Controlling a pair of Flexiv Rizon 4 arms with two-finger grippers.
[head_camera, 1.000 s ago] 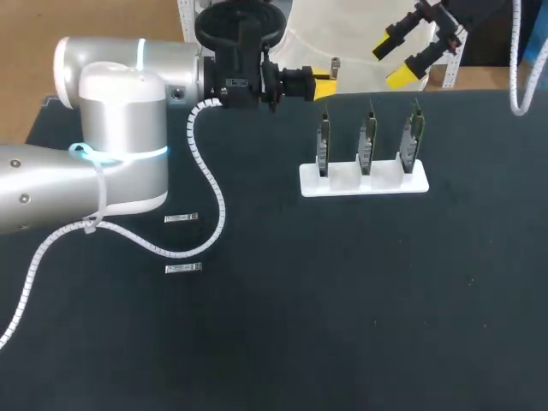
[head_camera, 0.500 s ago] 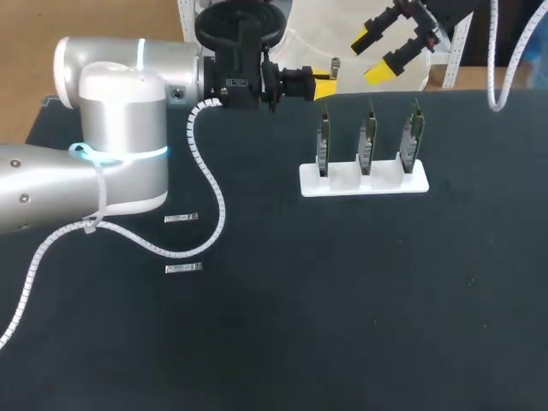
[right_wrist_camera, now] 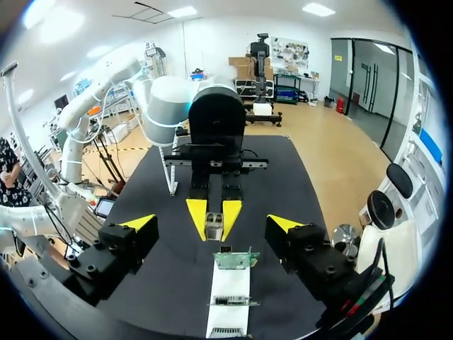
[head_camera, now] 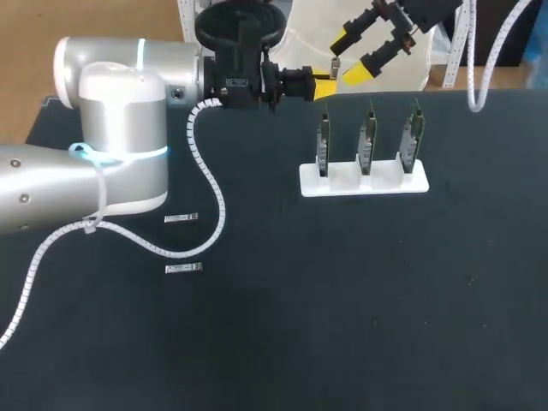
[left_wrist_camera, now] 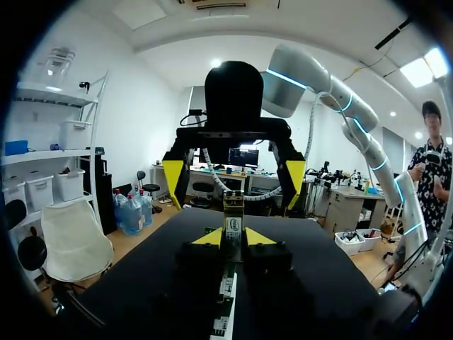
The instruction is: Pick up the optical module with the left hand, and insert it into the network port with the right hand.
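The right gripper [head_camera: 354, 53], fingers spread wide, is sliding left above the table's [head_camera: 342, 325] far edge toward the left gripper [head_camera: 328, 82], which is clamping the module [head_camera: 335, 65] there. The right wrist view is showing both yellow tips [right_wrist_camera: 197, 216] pinching its sides, a grip the head view is hiding. The module is standing upright, long axis vertical.

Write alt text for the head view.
Above the far edge of a black table, the left gripper holds an optical module in its fingers, and the right gripper, fingers open, faces it. A white stand with three upright boards is nearby; two more modules lie beside the left arm.
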